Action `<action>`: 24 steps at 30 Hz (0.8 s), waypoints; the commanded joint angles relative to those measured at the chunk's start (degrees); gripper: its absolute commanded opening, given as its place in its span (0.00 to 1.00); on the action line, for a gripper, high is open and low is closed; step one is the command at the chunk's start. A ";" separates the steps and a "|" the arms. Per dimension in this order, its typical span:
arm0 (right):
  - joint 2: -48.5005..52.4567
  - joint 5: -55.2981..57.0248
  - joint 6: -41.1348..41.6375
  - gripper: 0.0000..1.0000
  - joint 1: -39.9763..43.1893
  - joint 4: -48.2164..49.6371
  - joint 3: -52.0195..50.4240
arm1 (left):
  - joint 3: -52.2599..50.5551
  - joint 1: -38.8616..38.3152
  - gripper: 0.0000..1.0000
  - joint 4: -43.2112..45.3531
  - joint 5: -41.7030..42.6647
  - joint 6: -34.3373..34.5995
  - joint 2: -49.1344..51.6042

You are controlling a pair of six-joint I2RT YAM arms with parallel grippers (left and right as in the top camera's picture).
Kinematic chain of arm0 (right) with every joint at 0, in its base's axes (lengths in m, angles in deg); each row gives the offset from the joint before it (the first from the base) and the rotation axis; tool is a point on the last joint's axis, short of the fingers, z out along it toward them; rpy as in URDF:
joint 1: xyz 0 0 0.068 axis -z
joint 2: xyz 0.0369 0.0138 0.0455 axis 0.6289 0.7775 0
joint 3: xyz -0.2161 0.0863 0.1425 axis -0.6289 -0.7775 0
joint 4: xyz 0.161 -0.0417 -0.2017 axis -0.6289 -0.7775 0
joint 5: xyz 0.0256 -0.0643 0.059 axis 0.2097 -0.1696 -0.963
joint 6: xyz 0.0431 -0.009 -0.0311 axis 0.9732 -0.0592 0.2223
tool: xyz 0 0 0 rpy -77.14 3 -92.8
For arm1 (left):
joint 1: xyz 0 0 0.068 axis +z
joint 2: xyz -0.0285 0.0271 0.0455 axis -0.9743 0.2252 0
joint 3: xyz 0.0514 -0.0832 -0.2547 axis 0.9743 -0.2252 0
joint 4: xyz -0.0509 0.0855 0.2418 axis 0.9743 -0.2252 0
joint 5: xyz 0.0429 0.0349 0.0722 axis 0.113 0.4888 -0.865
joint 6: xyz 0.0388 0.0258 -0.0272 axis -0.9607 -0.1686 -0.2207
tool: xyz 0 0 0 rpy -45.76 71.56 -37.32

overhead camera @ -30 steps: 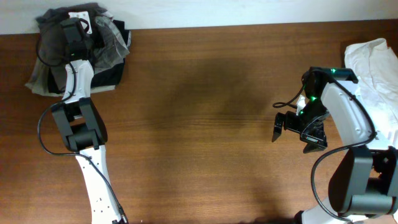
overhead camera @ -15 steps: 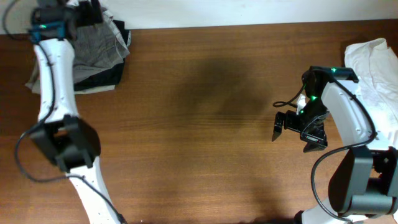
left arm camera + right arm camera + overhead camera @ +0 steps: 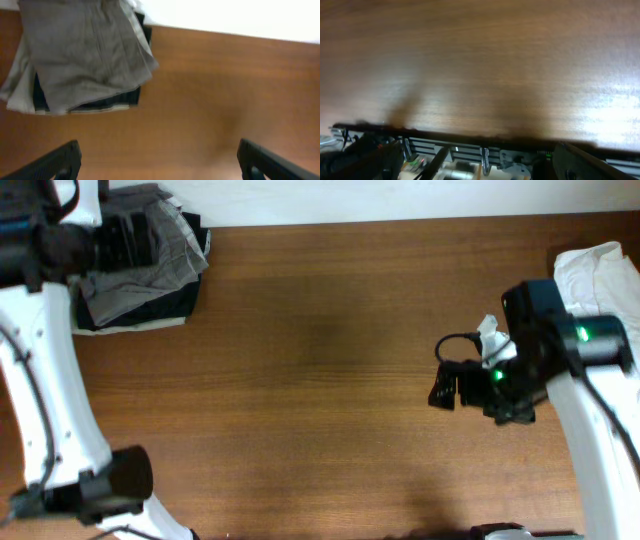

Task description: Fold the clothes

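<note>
- The left wrist and overhead views show the pile's layers. The grey-olive shorts (image 3: 85,55) lie folded on top, with a black garment (image 3: 120,97) under them. A pale garment (image 3: 15,95) peeks out at the pile's left edge.
- Only the overhead view shows the white garment (image 3: 600,275), crumpled at the far right edge of the table (image 3: 330,380).
- The right wrist view shows only bare wood and a metal rail (image 3: 470,147) past the table's edge.
- The left gripper (image 3: 125,240) hangs above the pile in the far left corner and hides part of it from overhead. Its fingers are spread wide and hold nothing.
- The right gripper (image 3: 465,390) is also released and empty. It is over bare wood, apart from the white garment.
- The left arm reaches up from the near left, and the right arm bends in from the near right.
</note>
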 commanded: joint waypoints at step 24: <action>-27.76 15.50 8.33 0.99 -9.11 33.79 -25.07 | -65.66 -0.39 0.99 24.81 0.94 -2.67 -75.80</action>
